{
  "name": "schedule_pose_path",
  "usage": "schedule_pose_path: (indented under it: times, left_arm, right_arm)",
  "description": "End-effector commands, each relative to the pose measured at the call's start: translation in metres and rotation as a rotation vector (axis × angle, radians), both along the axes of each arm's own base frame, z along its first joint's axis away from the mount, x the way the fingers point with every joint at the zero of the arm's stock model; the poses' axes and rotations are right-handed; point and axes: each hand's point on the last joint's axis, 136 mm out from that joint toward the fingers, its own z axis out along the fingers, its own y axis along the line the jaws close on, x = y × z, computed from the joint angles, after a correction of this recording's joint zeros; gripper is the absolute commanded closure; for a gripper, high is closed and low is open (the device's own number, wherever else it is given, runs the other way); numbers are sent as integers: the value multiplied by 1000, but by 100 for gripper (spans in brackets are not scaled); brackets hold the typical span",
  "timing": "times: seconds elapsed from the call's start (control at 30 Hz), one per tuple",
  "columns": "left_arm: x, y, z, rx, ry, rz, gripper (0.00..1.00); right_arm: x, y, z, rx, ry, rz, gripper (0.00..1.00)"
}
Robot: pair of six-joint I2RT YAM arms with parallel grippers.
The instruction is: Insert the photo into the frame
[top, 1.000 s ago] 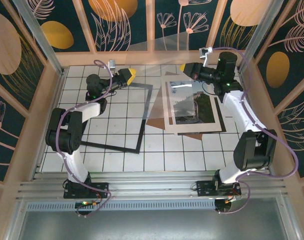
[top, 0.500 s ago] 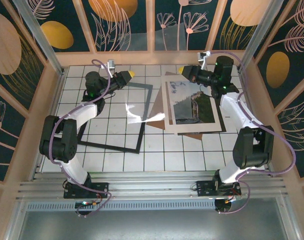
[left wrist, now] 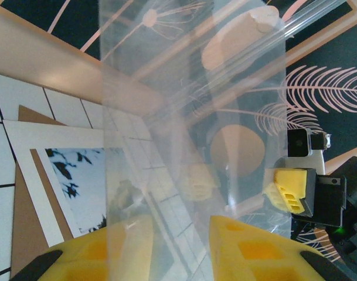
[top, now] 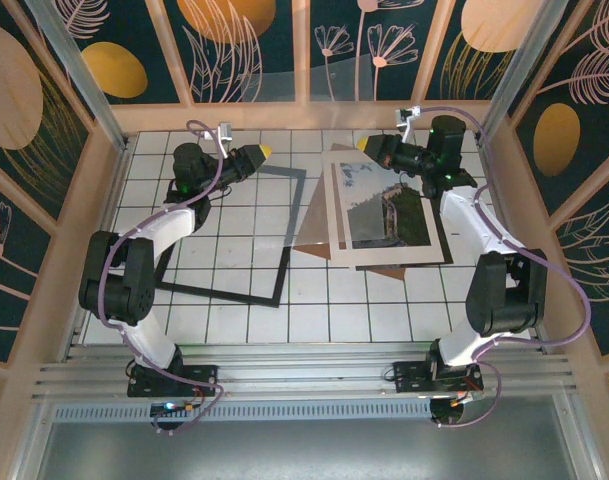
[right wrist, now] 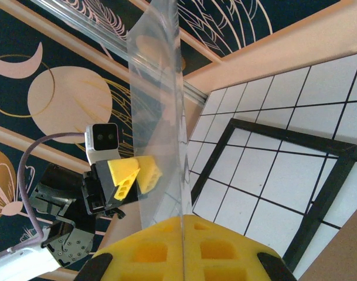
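A clear plastic sheet [top: 312,205] hangs in the air between the two grippers, standing almost upright. My right gripper [top: 367,144] is shut on the sheet's edge [right wrist: 157,117], which runs edge-on between its yellow fingers [right wrist: 225,252]. My left gripper [top: 258,152] has its fingers apart, and the sheet [left wrist: 166,117] passes aslant between them. The photo [top: 384,215], a stone wall under blue sky with a white border, lies face up on a brown board [top: 389,272] at the right. The black frame [top: 224,293] lies flat on the tiles left of centre, with nothing in it.
The white tiled table [top: 234,325] is walled by wooden rails and patterned panels close behind both grippers. The photo [left wrist: 78,181] and board [left wrist: 26,234] lie under the sheet's right end. The frame's bar [right wrist: 330,193] lies below the left gripper.
The sheet has turned from slanting over the photo to nearly upright; its glare over the frame's right bar and the tiles is gone. Both grippers have shifted slightly.
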Motion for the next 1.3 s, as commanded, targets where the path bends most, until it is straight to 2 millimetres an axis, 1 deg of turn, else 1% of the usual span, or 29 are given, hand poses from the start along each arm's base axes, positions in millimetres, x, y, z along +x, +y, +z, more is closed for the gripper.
schedule_pose_path:
  times: [0.0, 0.07, 0.17, 0.2, 0.23, 0.27, 0.3, 0.33, 0.37, 0.4, 0.43, 0.47, 0.53, 0.6, 0.63, 0.67, 0.7, 0.73, 0.8, 0.83, 0.87, 0.93, 1.0, 1.03, 1.07, 1.1, 1.13, 1.2, 1.27]
  left_arm:
    - [-4, -2, 8, 16, -39, -12, 72]
    - [-4, -2, 7, 20, -38, -9, 75]
    - [-3, -2, 5, 26, -33, -6, 85]
    - [-2, -1, 4, 34, -28, 1, 94]
    - [0, -1, 0, 50, -14, 8, 100]
    - [3, 2, -7, 80, 7, 28, 100]
    - [2, 7, -2, 124, 10, 60, 100]
    - [4, 13, -8, 182, 32, 97, 100]
    - [5, 20, -10, 269, 32, 149, 100]
    - [5, 31, -14, 370, 50, 216, 100]
    - [1, 42, -19, 464, 69, 265, 100]
    - [-5, 55, -21, 561, 91, 322, 100]
    - [-20, 77, -13, 681, 117, 389, 100]
    - [-36, 97, 10, 777, 109, 457, 100]
    - [-46, 108, 32, 850, 82, 513, 100]
    - [-53, 115, 49, 908, 63, 553, 100]
    - [-59, 120, 66, 953, 43, 573, 100]
    - [-65, 120, 86, 974, 9, 570, 100]
    - [-75, 114, 122, 950, -71, 529, 100]
    - [-80, 112, 142, 922, -113, 526, 100]
    - [-84, 111, 157, 906, -150, 525, 100]
    - [-90, 118, 186, 897, -207, 577, 100]
    - [-91, 132, 203, 922, -224, 657, 100]
    - [-90, 141, 208, 949, -218, 705, 100]
    - [-87, 149, 208, 983, -204, 744, 100]
    - [-84, 157, 204, 1041, -177, 782, 100]
    - [-80, 167, 197, 1129, -140, 839, 100]
    - [-77, 175, 172, 1320, -76, 879, 100]
    - [-75, 168, 160, 1349, -73, 859, 100]
  right_arm:
    - [5, -6, 1, -17, -24, -14, 100]
    - [6, -7, 0, -23, -24, -20, 100]
    - [6, -6, -3, -27, -21, -18, 100]
    - [7, -5, -5, -29, -17, -16, 100]
    - [8, -5, -7, -34, -16, -20, 100]
    - [10, -7, -9, -44, -13, -32, 95]
    - [15, -12, -16, -82, -9, -76, 83]
    - [20, -19, -21, -132, -10, -125, 79]
    - [27, -30, -30, -198, -6, -196, 74]
    - [33, -42, -40, -275, 0, -282, 65]
    - [37, -56, -48, -350, -1, -365, 58]
    - [39, -67, -56, -410, 2, -432, 54]
    - [40, -85, -68, -519, -13, -547, 49]
    - [39, -90, -77, -576, -29, -606, 46]
    - [38, -84, -80, -593, -41, -610, 45]
    - [38, -76, -83, -601, -51, -599, 44]
    - [36, -60, -88, -603, -59, -567, 43]
    - [33, -41, -93, -594, -67, -519, 42]
    - [24, -2, -106, -555, -49, -431, 38]
    - [16, 23, -115, -532, -45, -373, 36]
    - [9, 40, -123, -531, -40, -344, 35]
    - [-3, 70, -142, -558, -32, -308, 32]
    - [-14, 97, -163, -596, -14, -276, 29]
    - [-18, 108, -176, -618, 9, -262, 27]
    - [-22, 120, -187, -635, 29, -237, 27]
    - [-22, 126, -195, -659, 38, -242, 26]
    - [-22, 132, -204, -687, 46, -243, 26]
    - [-21, 139, -218, -741, 50, -252, 26]
    - [-20, 143, -230, -773, 63, -256, 27]
